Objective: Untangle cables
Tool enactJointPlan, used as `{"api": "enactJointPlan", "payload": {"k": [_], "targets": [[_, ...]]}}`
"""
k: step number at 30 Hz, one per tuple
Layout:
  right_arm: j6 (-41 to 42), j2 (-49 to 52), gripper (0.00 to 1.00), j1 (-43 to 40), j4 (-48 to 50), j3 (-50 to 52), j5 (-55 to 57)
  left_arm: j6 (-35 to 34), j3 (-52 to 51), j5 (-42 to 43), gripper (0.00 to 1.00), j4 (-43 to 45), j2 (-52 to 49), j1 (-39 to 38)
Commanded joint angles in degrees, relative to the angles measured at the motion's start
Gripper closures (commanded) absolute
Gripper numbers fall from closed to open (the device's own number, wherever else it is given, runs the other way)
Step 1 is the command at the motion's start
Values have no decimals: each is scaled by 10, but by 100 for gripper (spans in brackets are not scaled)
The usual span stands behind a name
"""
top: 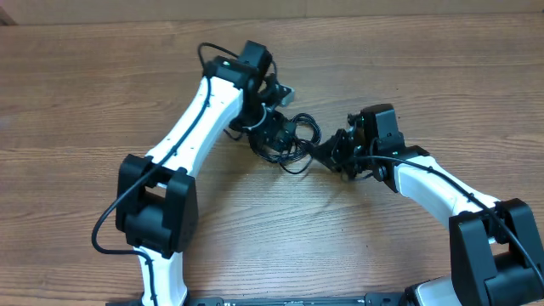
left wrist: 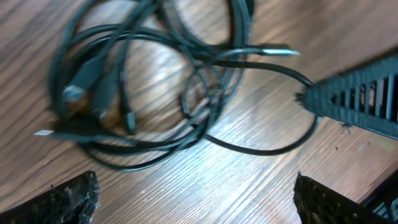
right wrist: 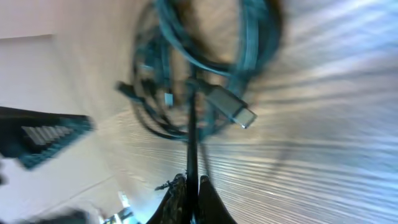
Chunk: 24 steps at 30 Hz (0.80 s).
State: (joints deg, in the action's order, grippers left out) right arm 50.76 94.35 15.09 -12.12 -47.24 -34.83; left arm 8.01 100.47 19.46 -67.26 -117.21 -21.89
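Wood table (top: 85, 85): my right gripper (right wrist: 191, 199) clamps a strand running up-frame into the cables (right wrist: 233, 111); left gripper (left wrist: 194, 186) gapes above them.

Robotics lab, seemingly; two white arms (top: 192, 119) over a wood-grain table (top: 76, 93).

2 arms (top: 191, 119) (top: 433, 183), 2 hands (top: 272, 119) (top: 330, 151), perhaps 3 cables (top: 289, 143) in 1 tangle.

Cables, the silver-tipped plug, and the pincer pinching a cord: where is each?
cables (top: 285, 146): overhead view, middle of the tangle.
silver-tipped plug (right wrist: 231, 107): right wrist view, middle of its grey body.
right pincer (right wrist: 193, 182): right wrist view, midway between its shut fingertips.
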Motion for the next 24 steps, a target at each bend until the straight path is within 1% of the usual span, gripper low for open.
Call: {"api": "enactJointPlan", "payload": {"k": [1, 3, 7, 11, 13, 14, 15, 17, 20, 22, 24], "targets": [[-43, -3, 96, 3, -23, -8, 25, -28, -1, -2, 0, 2, 21, 18], [-59, -3, 96, 3, -46, -8, 34, -29, -1, -1, 0, 2, 21, 23], [-79, -3, 96, 3, -95, -8, 87, -29, -1, -1, 0, 2, 21, 24], [-80, -3, 93, 3, -145, -8, 147, -29, -2, -2, 0, 1, 21, 23], [-81, -3, 79, 3, -158, -8, 158, -29, -3, -2, 1, 3, 21, 23], [-80, -3, 68, 3, -159, -8, 158, -29, -4, -3, 0, 5, 21, 23], [-80, -3, 54, 3, -159, -8, 157, -29, -6, -5, 1, 7, 21, 23], [-80, -3, 32, 3, -159, -8, 152, -29, -9, -5, 0, 10, 21, 23], [-80, -3, 7, 3, -156, -8, 115, -32, -11, -5, 0, 11, 21, 23], [-80, -3, 0, 3, -155, -8, 83, -34, -12, -5, 0, 13, 21, 23], [-80, -3, 0, 3, -155, -8, 59, -38, -12, -5, 1, 16, 21, 23]]}}
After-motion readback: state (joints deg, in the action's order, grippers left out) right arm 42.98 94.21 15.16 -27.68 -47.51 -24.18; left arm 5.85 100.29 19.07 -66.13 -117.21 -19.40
